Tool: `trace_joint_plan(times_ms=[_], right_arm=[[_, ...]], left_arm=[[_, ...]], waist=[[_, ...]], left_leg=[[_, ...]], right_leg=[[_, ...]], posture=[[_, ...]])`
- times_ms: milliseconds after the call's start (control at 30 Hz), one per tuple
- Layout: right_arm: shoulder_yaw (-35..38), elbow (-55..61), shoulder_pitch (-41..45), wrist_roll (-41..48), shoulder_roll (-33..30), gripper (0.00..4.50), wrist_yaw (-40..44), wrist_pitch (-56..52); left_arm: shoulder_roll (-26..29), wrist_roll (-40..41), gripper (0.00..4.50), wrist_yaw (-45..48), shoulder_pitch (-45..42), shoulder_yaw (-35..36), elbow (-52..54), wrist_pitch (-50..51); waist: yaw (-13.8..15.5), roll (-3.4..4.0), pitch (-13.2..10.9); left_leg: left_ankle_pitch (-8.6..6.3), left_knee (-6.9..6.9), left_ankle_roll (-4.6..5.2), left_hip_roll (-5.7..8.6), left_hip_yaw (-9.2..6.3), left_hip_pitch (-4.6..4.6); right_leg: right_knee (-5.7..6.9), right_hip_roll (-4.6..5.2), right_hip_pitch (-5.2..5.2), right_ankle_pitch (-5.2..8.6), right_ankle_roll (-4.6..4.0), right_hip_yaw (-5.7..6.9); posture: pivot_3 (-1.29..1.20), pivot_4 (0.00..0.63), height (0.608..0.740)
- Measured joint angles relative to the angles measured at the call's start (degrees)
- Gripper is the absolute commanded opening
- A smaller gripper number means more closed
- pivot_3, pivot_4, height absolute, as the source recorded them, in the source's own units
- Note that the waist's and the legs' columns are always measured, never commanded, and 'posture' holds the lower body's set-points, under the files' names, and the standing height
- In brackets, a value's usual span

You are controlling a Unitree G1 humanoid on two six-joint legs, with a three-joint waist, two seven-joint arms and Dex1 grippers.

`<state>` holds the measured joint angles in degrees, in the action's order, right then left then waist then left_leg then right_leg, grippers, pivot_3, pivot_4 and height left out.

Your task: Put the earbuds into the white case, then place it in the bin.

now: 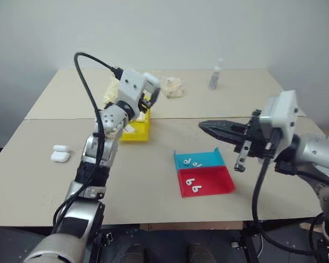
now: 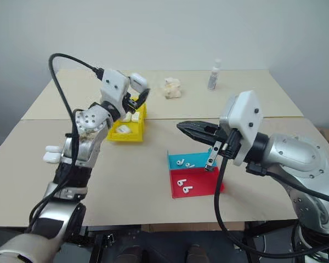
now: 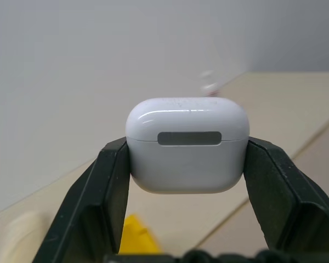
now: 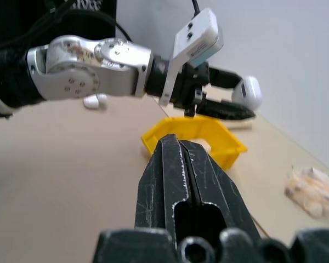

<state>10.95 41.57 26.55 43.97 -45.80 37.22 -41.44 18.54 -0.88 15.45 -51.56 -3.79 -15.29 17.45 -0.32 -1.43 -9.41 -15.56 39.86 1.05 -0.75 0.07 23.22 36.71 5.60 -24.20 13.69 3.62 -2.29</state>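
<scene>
White case [image 3: 187,145] pinched between left gripper [image 2: 138,93] fingers, arm extended, held above the yellow bin [image 2: 127,130] at 11 o'clock on table; right gripper [image 1: 208,127] clenched empty, level.

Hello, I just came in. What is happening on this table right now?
The left gripper holds a closed white case in the air above the yellow bin, which already contains a few white items. The right gripper is shut, empty, and hovers over the blue tray and red tray, where loose earbuds lie. Two more cases sit on the table.
</scene>
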Motion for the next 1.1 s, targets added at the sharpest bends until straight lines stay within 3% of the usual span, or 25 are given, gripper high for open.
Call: trace_joint_plan(times_ms=[200, 233, 333, 367, 600, 733, 867, 1100], right_arm=[[-1.6, 0.1, -0.4, -1.2, -0.3, 0.03, 0.0, 0.0], [-1.7, 0.1, -0.5, -1.5, -0.4, 0.0, 0.0, 0.0], [-2.3, 0.0, -1.0, -2.6, -0.9, 0.0, -0.1, 0.0], [-2.5, 0.1, -1.2, -2.8, -0.9, 0.0, 0.0, 0.0], [-3.1, 0.1, -2.4, -3.7, -2.0, 0.0, 0.1, 0.0], [-1.4, 0.1, -6.9, -4.2, -4.8, 0.0, 3.0, 0.3], [3.6, -0.6, -14.7, -5.3, -10.0, 0.0, 10.7, 3.4], [16.3, -7.6, -27.8, -10.5, -16.0, 0.0, 27.0, 13.7]], left_arm=[[-0.5, -4.6, 2.78, -4.8, -0.6, -1.1, -11.7, 0.8], [-0.5, -5.1, 3.5, -5.3, -1.1, -1.2, -13.5, 0.3], [-0.5, -6.7, 4.38, -7.4, -3.6, -1.3, -18.7, -1.2], [-0.5, -6.9, 4.48, -7.7, -4.5, -1.3, -19.9, -1.3], [-0.8, -5.7, 4.48, -3.0, -3.2, -1.4, -16.9, -5.2], [0.5, 6.4, 4.48, 13.3, 4.1, 0.2, -2.7, 2.0], [8.3, 19.5, 4.48, 31.0, 13.1, 3.3, 11.2, 5.2], [22.7, 27.4, 4.48, 46.4, 23.4, 6.7, 23.1, 7.0]], waist=[[-0.2, -0.01, 0.0], [-0.2, -0.01, 0.0], [-0.2, -0.02, 0.0], [-0.1, -0.02, 0.0], [-0.1, -0.02, 0.0], [-0.4, -0.01, 0.0], [-0.7, 0.0, 0.0], [-0.3, 0.01, 0.0]], left_leg=[[0.05, 0.05, -0.09, 0.0, 0.06, 0.06], [0.05, 0.05, -0.09, 0.0, 0.07, 0.07], [0.05, 0.04, -0.09, 0.0, 0.11, 0.1], [0.05, 0.04, -0.09, 0.01, 0.12, 0.13], [0.06, 0.04, -0.09, 0.01, 0.14, 0.1], [0.05, 0.03, -0.09, -0.02, 0.12, 0.14], [0.05, 0.01, -0.09, -0.09, 0.06, -0.02], [0.02, -0.02, -0.04, -0.1, 0.14, -0.38]], right_leg=[[0.07, 0.0, -0.01, 0.0, 0.0, 0.07], [0.07, 0.0, -0.01, 0.0, 0.0, 0.08], [0.04, 0.0, -0.02, 0.0, 0.0, 0.1], [0.03, 0.01, -0.03, 0.0, 0.0, 0.11], [0.06, 0.03, -0.02, 0.0, 0.0, 0.1], [0.05, 0.02, -0.06, 0.0, 0.0, 0.09], [0.13, -0.04, -0.02, 0.0, -0.01, -0.01], [-0.04, -0.04, 0.4, 0.02, 0.0, -0.02]], posture=[[0.0, 0.15, 0.74], [0.0, 0.15, 0.74], [0.0, 0.15, 0.74], [0.0, 0.15, 0.74], [0.0, 0.15, 0.74], [0.0, 0.15, 0.74], [0.0, 0.15, 0.74], [0.0, 0.15, 0.74]])
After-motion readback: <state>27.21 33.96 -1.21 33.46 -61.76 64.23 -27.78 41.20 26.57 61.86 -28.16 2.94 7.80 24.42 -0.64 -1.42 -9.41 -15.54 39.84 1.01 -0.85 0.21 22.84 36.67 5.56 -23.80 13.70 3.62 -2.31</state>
